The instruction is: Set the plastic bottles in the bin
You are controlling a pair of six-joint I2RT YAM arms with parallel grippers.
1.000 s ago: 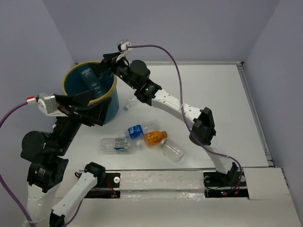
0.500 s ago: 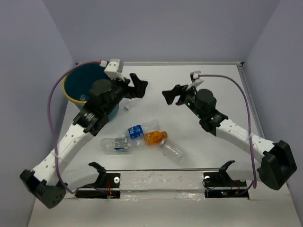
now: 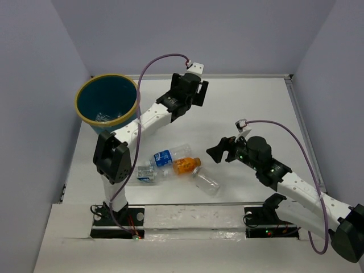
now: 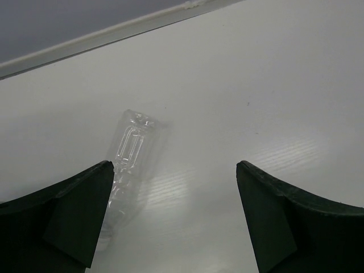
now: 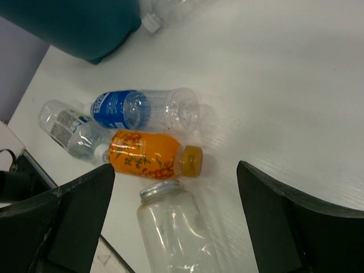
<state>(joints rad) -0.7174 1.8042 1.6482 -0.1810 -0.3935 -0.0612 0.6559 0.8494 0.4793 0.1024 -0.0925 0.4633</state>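
Note:
The teal bin (image 3: 108,102) with a yellow rim stands at the back left; its wall also shows in the right wrist view (image 5: 85,23). Several see-through bottles lie in a cluster at the front middle: a blue-labelled one (image 3: 168,155) (image 5: 142,109), an orange-liquid one (image 3: 186,165) (image 5: 149,154), a clear one with a silver cap (image 3: 206,180) (image 5: 176,233), and a labelled one (image 3: 145,173) (image 5: 68,131). My right gripper (image 3: 218,152) (image 5: 175,170) is open and empty, just right of the cluster. My left gripper (image 3: 193,94) (image 4: 173,166) is open and empty at the back middle, above a clear bottle (image 4: 128,153) lying on the table.
The clear bottle (image 5: 165,8) below my left gripper lies near the bin's foot. Something pale lies in the bin's bottom (image 3: 101,117). A raised ledge (image 3: 244,75) runs along the table's back edge, and another along the right side (image 3: 304,131). Purple cables loop over both arms.
The right gripper has left the bin and come down to the front right beside the bottle cluster. The left arm has swung from beside the bin to the back middle.

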